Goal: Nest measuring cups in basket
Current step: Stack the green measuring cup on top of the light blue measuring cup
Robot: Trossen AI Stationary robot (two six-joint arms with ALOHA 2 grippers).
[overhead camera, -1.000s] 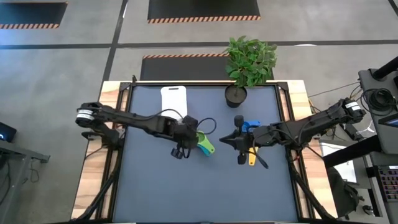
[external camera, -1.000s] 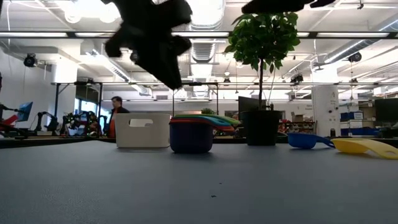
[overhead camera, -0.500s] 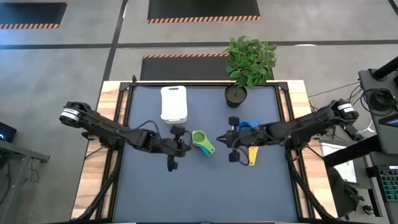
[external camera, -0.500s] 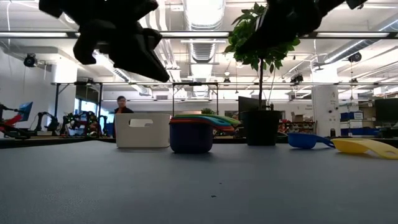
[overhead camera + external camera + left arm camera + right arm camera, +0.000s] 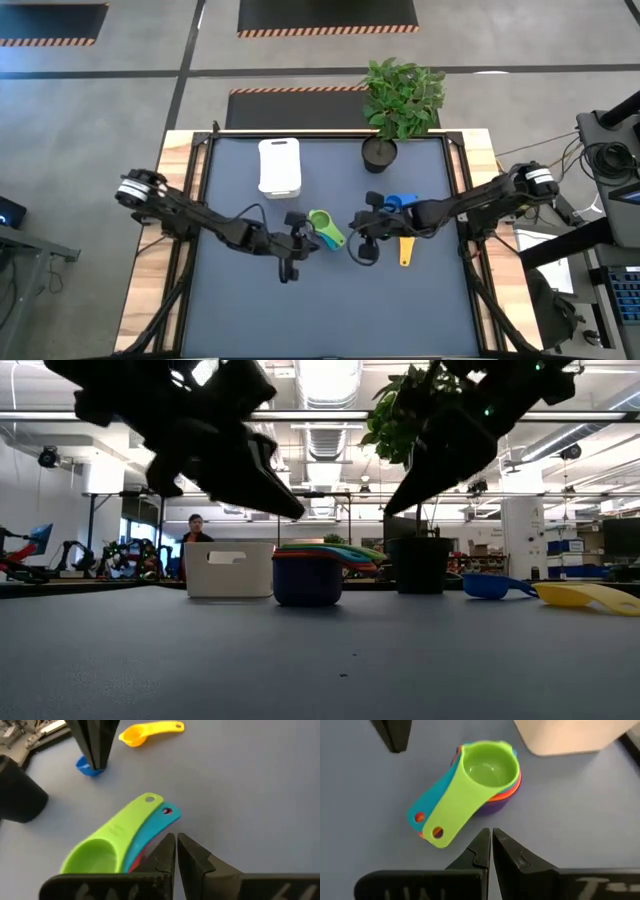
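Observation:
A nested stack of measuring cups rests on its base mid-table, the green cup on top, with teal, red, orange and purple below; the handles fan toward the near side. The blue cup and the yellow cup lie apart to its right. The white basket stands farther back on the left. My left gripper hovers shut just near-left of the stack. My right gripper hovers shut just right of it. Neither touches a cup.
A black plant pot with a leafy plant stands at the far edge, behind the blue cup. The two grippers are close together on either side of the stack's handles. Bare table stretches along the near side.
My left gripper has shifted a little toward the near side. My right gripper has come down closer to the table. The cups have stayed where they were.

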